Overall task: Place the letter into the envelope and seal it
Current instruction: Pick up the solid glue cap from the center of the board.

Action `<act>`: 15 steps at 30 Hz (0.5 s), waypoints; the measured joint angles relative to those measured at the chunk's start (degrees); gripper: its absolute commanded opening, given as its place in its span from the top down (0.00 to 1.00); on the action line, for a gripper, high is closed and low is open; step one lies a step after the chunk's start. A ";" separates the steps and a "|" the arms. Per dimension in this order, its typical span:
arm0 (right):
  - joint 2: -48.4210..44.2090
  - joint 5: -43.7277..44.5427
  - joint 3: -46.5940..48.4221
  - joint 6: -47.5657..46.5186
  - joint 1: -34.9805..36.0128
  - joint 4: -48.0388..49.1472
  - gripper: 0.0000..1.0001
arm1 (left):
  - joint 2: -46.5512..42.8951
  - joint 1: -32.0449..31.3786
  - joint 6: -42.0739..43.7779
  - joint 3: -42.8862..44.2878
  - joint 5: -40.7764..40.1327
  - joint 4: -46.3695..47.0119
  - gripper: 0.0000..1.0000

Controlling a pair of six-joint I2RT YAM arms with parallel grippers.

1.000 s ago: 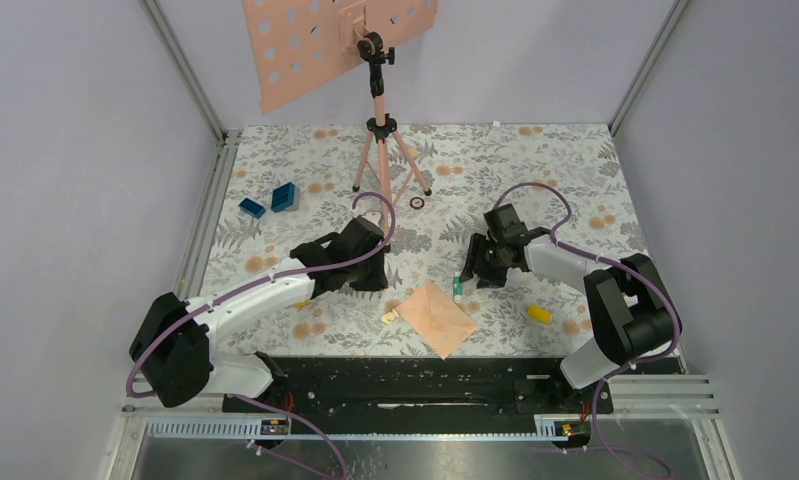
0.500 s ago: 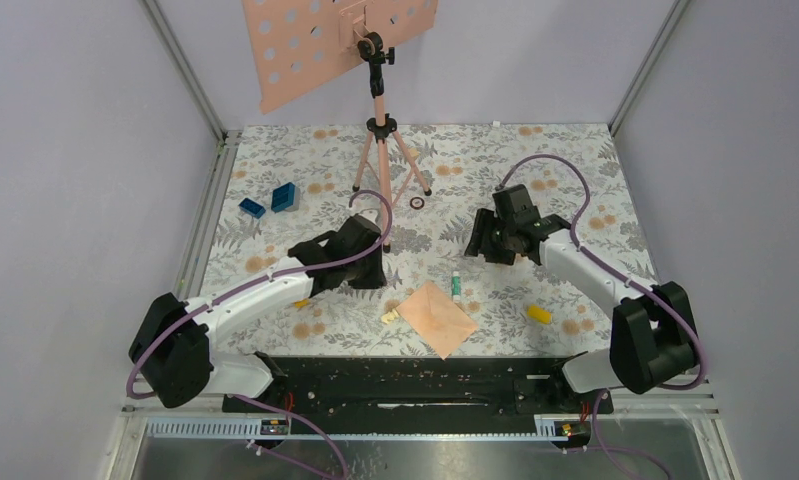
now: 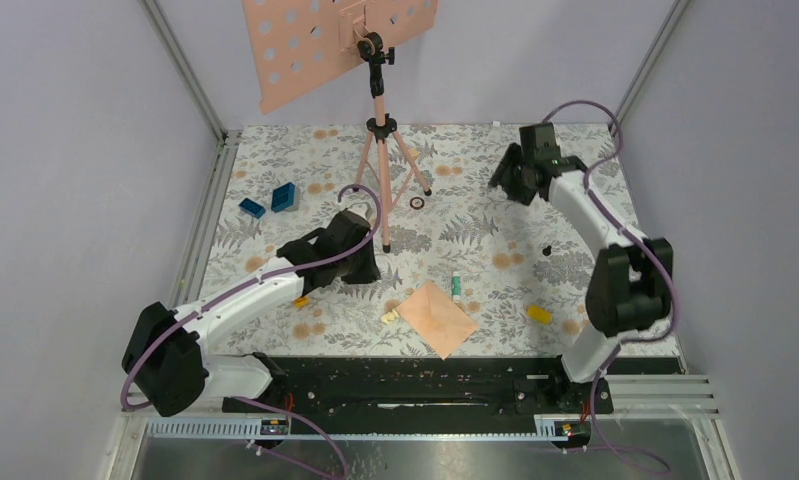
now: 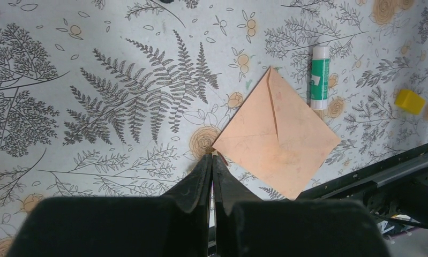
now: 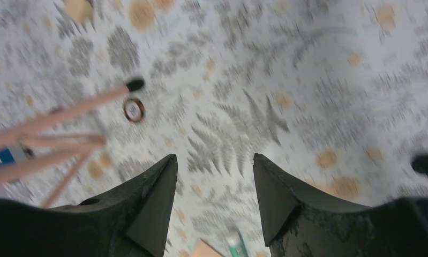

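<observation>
The peach envelope point(image 3: 437, 318) lies flat near the table's front edge, turned like a diamond, its flaps folded down point(image 4: 278, 134). The letter is out of view. My left gripper point(image 4: 211, 156) is shut with nothing in it, its tips hovering just off the envelope's left corner; the top view shows it point(image 3: 363, 265) to the envelope's upper left. My right gripper point(image 5: 214, 156) is open and empty, raised over the back right of the table point(image 3: 512, 178), well away from the envelope. Its view is blurred.
A green-and-white glue stick point(image 3: 456, 286) point(image 4: 320, 76) lies just beyond the envelope. A pink tripod point(image 3: 379, 130) carries a perforated pink plate point(image 3: 325, 40) at the back. Two blue blocks point(image 3: 283, 196), a small ring point(image 3: 417, 203), a yellow block point(image 3: 539, 314) and a black rail point(image 3: 425, 375) are also there.
The right arm swung from beside the glue stick up and away toward the back, its jaws a little wider. The left gripper drew back slightly to the left, still shut.
</observation>
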 measured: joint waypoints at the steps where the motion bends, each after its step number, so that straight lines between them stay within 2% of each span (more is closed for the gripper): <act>1: 3.67 0.22 4.48 0.79 -0.46 -0.20 0.38 | 0.00 0.26 0.20 0.00 0.00 -0.09 0.96; 9: 24.46 3.78 26.34 7.17 -1.92 -1.11 0.38 | -1.81 2.91 2.89 0.00 -0.68 0.11 0.93; 15: 43.43 0.81 53.62 12.90 -3.89 -3.02 0.39 | -1.38 6.25 6.36 0.20 -1.31 0.24 0.91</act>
